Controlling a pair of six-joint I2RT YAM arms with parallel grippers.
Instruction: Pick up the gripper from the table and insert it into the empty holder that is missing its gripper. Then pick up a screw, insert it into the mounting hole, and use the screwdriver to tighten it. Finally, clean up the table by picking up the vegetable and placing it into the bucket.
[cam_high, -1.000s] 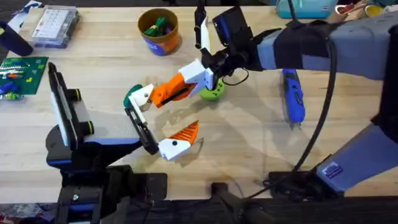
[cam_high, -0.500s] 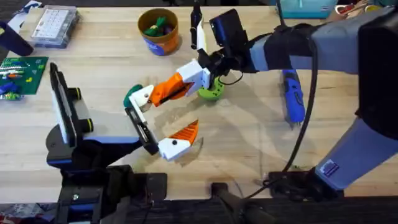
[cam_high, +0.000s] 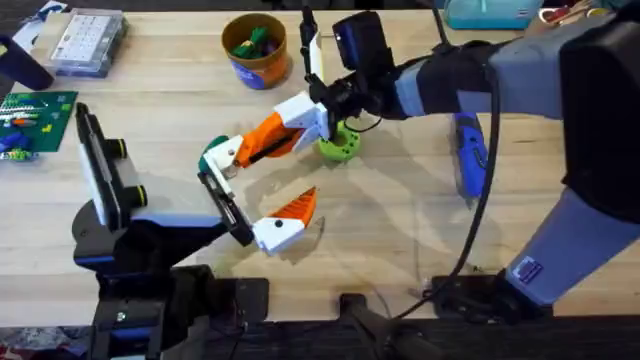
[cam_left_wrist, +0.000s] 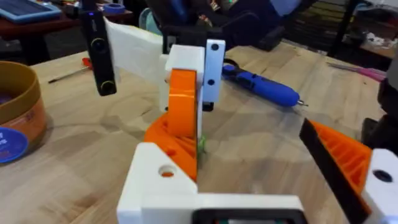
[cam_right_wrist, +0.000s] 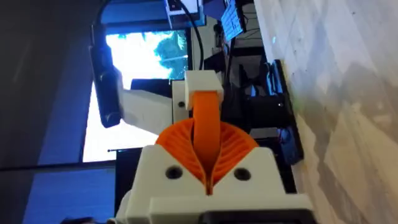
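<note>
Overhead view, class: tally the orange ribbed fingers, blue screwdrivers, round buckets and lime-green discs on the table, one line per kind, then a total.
Orange ribbed fingers: 0, the ones in view are part of the grippers.
Blue screwdrivers: 1
Round buckets: 1, the bucket
Lime-green discs: 1
Total: 3

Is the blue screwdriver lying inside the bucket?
No, the screwdriver lies flat on the table, well apart from the bucket.
</note>
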